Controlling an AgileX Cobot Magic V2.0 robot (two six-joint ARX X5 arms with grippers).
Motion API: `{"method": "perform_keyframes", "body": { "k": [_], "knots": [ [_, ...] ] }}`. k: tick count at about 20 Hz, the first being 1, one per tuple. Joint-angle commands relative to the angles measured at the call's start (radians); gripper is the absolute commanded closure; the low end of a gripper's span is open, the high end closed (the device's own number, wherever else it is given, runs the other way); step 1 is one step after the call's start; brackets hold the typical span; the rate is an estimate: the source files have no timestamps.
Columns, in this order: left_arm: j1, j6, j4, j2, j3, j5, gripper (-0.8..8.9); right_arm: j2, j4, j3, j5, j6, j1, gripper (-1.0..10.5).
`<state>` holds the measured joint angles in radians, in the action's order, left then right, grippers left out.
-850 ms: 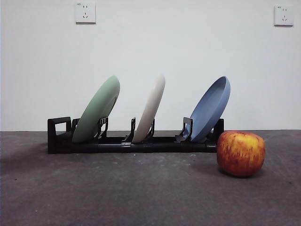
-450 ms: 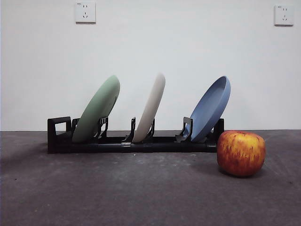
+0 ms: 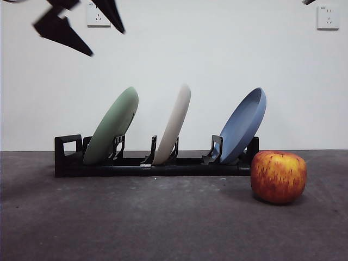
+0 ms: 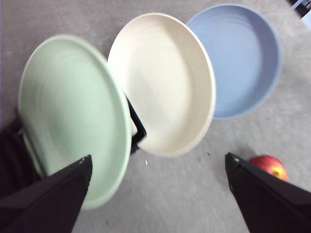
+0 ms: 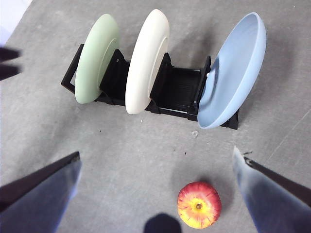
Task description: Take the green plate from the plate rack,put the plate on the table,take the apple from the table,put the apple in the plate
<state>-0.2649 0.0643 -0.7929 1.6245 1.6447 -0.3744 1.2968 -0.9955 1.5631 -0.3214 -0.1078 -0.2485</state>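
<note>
The left claw hangs high above the green plate, its jaws spread wide and holding nothing; the right claw waits well above the apple, also wide open and empty. The green plate leans in the end slot of the plate rack, next to the squared loop. A cream plate fills the middle slot and a blue plate the far one, all three tilted the same way. The apple sits on the tabletop just beside the rack's blue-plate end, apart from it.

Risks, as I judge them: the green plate's rim lies close to the cream plate in the left wrist view, so a jaw coming down off-line could knock the cream one or wedge between the two. A pinch on the thin, smooth rim may slip as the plate lifts. Pulling at an angle could drag the light rack along or catch a divider. The apple is round and may roll if the rack gets shoved
</note>
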Motion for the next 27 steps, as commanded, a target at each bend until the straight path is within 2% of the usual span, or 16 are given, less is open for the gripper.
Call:
{"method": "perform_keyframes", "body": {
  "k": [1,7,9,19,20,27],
  "knots": [
    [-0.023,0.006,-0.034,0.101,0.118,0.035,3.56,0.004,0.001,0.005,0.001,0.006,-0.002,3.8],
    [-0.055,0.002,-0.130,0.302,0.388,0.135,3.57,0.003,-0.002,0.005,0.012,0.005,-0.002,3.8],
    [-0.055,-0.006,-0.132,0.333,0.394,0.163,3.87,0.004,-0.002,0.005,0.012,0.004,-0.002,3.8],
    [-0.060,-0.024,-0.179,0.439,0.394,0.187,3.88,0.004,-0.005,0.005,0.016,0.004,-0.002,3.8],
    [-0.060,-0.024,-0.180,0.441,0.394,0.193,4.17,0.004,-0.004,0.005,0.016,0.004,-0.002,3.8],
    [-0.063,-0.024,-0.175,0.440,0.394,0.192,8.27,0.004,-0.001,0.005,0.039,0.004,-0.002,3.8]
  ]
}}
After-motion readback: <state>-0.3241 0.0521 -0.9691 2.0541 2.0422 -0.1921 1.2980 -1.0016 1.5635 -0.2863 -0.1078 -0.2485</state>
